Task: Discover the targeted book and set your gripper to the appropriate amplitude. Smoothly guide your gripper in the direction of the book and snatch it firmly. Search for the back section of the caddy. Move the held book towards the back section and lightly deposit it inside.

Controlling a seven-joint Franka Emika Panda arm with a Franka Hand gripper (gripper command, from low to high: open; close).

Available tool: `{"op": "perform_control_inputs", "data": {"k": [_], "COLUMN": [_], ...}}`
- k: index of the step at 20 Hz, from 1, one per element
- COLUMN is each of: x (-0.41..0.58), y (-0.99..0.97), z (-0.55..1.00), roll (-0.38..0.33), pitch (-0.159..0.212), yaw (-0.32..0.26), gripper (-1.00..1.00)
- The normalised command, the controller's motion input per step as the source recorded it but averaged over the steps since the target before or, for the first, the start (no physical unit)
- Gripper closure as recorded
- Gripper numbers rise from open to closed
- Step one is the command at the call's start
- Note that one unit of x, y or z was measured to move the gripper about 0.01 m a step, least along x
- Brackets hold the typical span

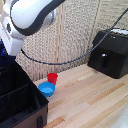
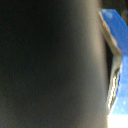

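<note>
- While the bulky white arm (image 1: 30, 17) leaned in from the top of the exterior view, its gripper sat at that view's left edge above the caddy (image 1: 20, 102), cut off by the frame so that the fingers did not show.
- A sliver of dark blue (image 1: 4, 50) showed under the arm at that left edge, just above the caddy's rim; it may have been the book, though too little was visible to be sure.
- Whether the jaws were apart or together, I could not tell from either view.
- The wrist view was almost filled by a blurred black surface (image 2: 45, 65), with a bright blue shape (image 2: 116, 35) at one side; what each was could not be made out.
- The caddy's inner divider walls (image 1: 15, 92) were visible, its compartments dark inside.
- A red cup (image 1: 52, 78) stood on the wooden table (image 1: 90, 105) just behind a blue bowl (image 1: 46, 89), both near the caddy.
- A glossy black machine (image 1: 111, 52) sat well apart at the exterior view's right.
</note>
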Motion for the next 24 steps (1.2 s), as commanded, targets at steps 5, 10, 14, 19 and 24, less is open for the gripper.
{"op": "perform_control_inputs", "data": {"k": [5, 10, 14, 19, 24], "x": [0.42, 0.35, 0.114, 0.049, 0.065], "y": [0.49, 0.6, 0.36, 0.03, -0.12], "z": [0.03, 0.0, 0.15, 0.33, 0.38], "roll": [-0.266, -0.134, -0.004, -0.054, -0.086], "pitch": [0.018, 0.104, 0.07, 0.186, 0.16], "yaw": [0.025, 0.005, -0.025, -0.052, -0.09], "gripper": [1.0, 1.0, -1.0, -1.0, -1.0]}}
